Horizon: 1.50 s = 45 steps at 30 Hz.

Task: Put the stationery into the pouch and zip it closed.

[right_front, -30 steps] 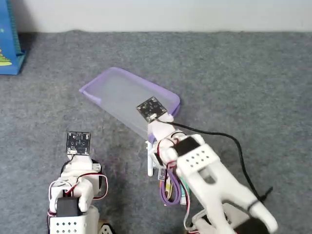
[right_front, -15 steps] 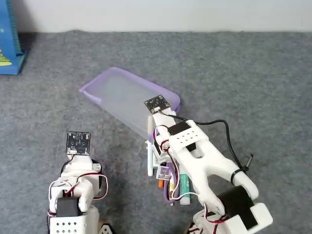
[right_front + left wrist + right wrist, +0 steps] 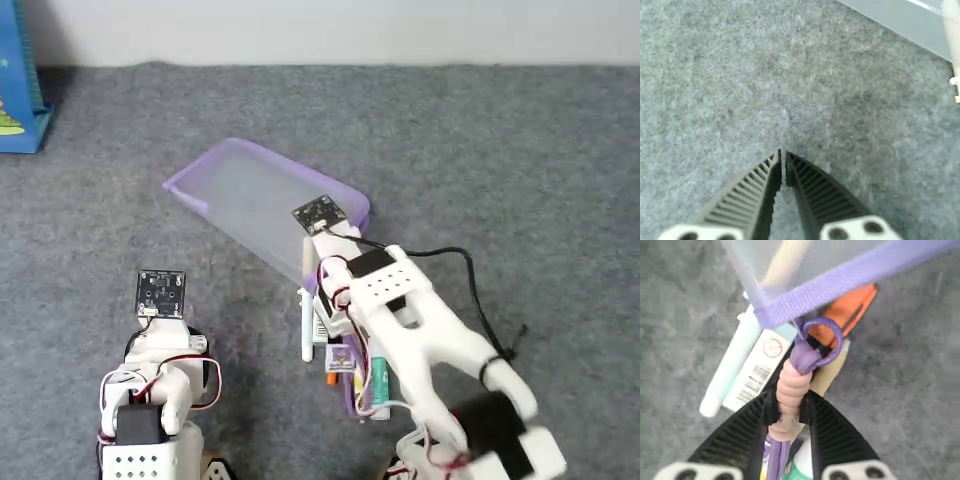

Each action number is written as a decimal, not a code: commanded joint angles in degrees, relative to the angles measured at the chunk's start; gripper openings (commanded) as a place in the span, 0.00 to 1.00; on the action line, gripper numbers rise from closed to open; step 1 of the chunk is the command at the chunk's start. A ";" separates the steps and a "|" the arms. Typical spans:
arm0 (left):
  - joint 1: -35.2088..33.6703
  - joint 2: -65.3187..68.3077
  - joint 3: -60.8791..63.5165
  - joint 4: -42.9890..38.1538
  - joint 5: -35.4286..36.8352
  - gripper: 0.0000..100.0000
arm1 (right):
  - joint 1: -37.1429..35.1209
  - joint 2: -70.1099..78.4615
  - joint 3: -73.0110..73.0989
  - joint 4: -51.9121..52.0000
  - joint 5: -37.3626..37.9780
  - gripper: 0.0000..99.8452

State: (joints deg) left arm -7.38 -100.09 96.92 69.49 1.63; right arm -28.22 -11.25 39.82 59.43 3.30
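Grey carpet (image 3: 715, 75) sat under my left claw (image 3: 782, 156), ribbed jaws pressed together on nothing, tips aimed down at it! My left arm (image 3: 155, 395) was folded back at the near left, well apart from everything else.

Over to the middle: the pouch (image 3: 250, 190), translucent with purple trim, lay flat and slanted across the carpet, one end toward my right arm (image 3: 420, 330). A cream stick (image 3: 785, 260) showed through its wall, though I couldn't tell whether it lay inside or beneath.

Just beside that end lay the loose pieces. A white pen (image 3: 307, 320) was on the left, with a labelled white stick (image 3: 762, 372) touching it. An orange piece (image 3: 850, 310) lay beyond the ring, and a green tube (image 3: 380, 375) was tucked against my arm.

And on the right, my right arm stretched forward over that pile, wrist bent down. My right claw (image 3: 789, 396) was clamped on the pink ribbed pull (image 3: 790, 375). The pull ran up to a purple ring (image 3: 822, 337) hanging off the pouch's purple edge (image 3: 860, 275). The pen and labelled stick lay just beside my gripping fingers (image 3: 740, 430).
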 commanded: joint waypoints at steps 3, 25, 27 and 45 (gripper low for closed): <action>-0.09 -0.53 -0.84 0.26 0.44 0.01 | -2.59 -11.47 0.00 2.33 0.70 0.01; 0.18 -0.53 -1.01 1.23 -3.16 0.02 | -11.82 -32.84 -1.85 7.08 0.53 0.01; 0.53 -0.53 -1.01 1.23 -5.54 0.02 | -11.82 -32.57 -2.55 7.08 0.35 0.01; -2.73 -0.53 -6.73 0.26 -22.07 0.01 | -12.26 -33.19 -7.12 6.46 0.26 0.01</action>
State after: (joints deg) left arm -9.41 -100.09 94.46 71.08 -17.98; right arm -39.82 -42.11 37.01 66.37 3.47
